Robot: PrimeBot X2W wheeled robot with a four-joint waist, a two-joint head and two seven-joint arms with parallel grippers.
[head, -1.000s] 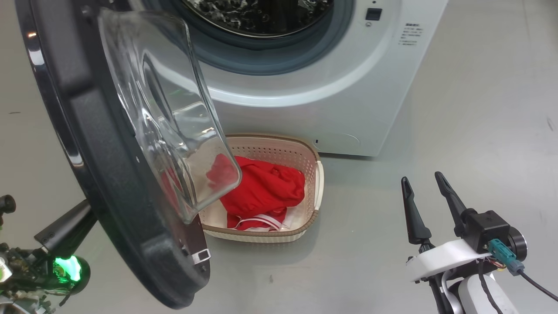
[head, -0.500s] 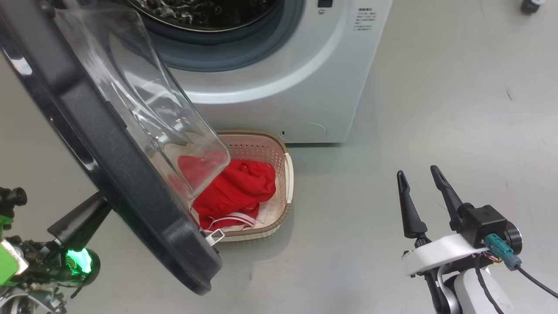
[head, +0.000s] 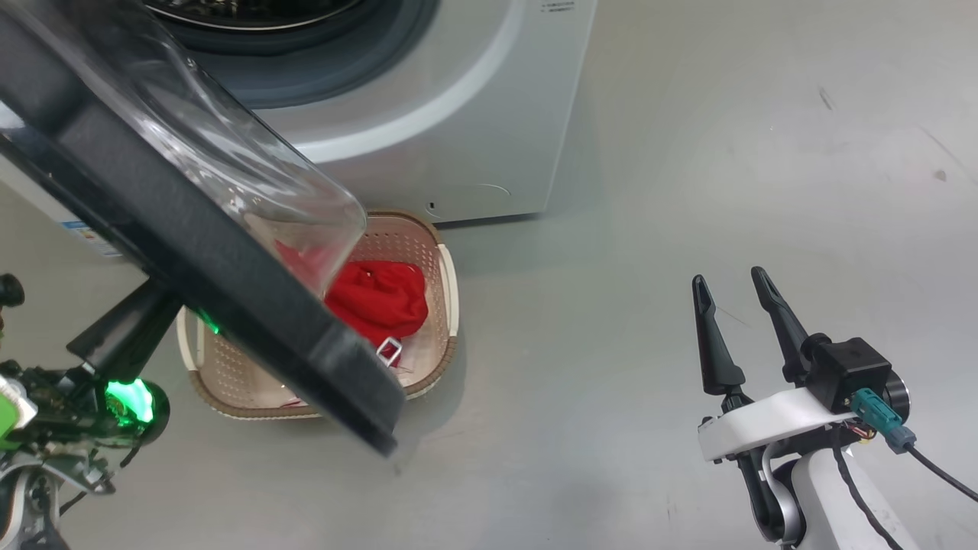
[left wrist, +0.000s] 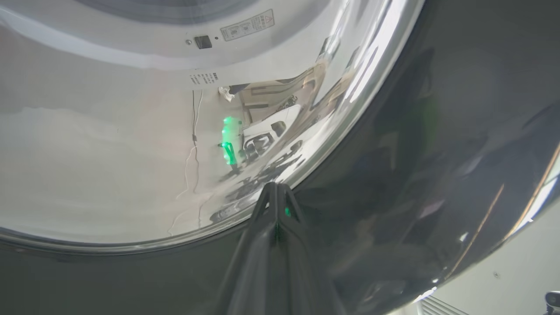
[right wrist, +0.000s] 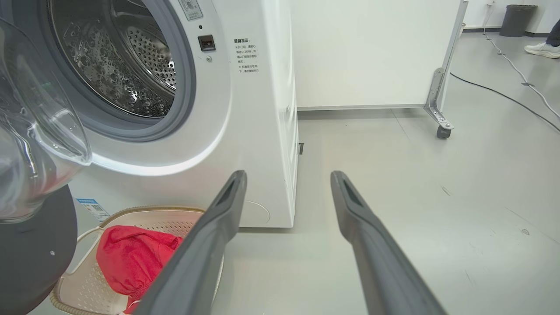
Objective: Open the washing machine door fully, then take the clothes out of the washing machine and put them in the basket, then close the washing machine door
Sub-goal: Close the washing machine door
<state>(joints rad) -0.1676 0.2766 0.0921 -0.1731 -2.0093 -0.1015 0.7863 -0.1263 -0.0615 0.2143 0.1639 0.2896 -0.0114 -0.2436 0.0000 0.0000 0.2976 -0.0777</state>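
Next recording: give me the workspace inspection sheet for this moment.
Surface: grey floor, a few small marks.
Job's things: washing machine, drum mouth uncovered; washing machine door open, overhanging the basket in the head view; red clothes in basket.
Clutter: nothing seen.
Grippers: left gripper shut, tips at the door's glossy outer face; right gripper open, empty, above floor.
Cables: floor cable at far right; teal-plugged wire on right wrist.
Surroundings: white wheeled panel, dark bin, a person's shoe.
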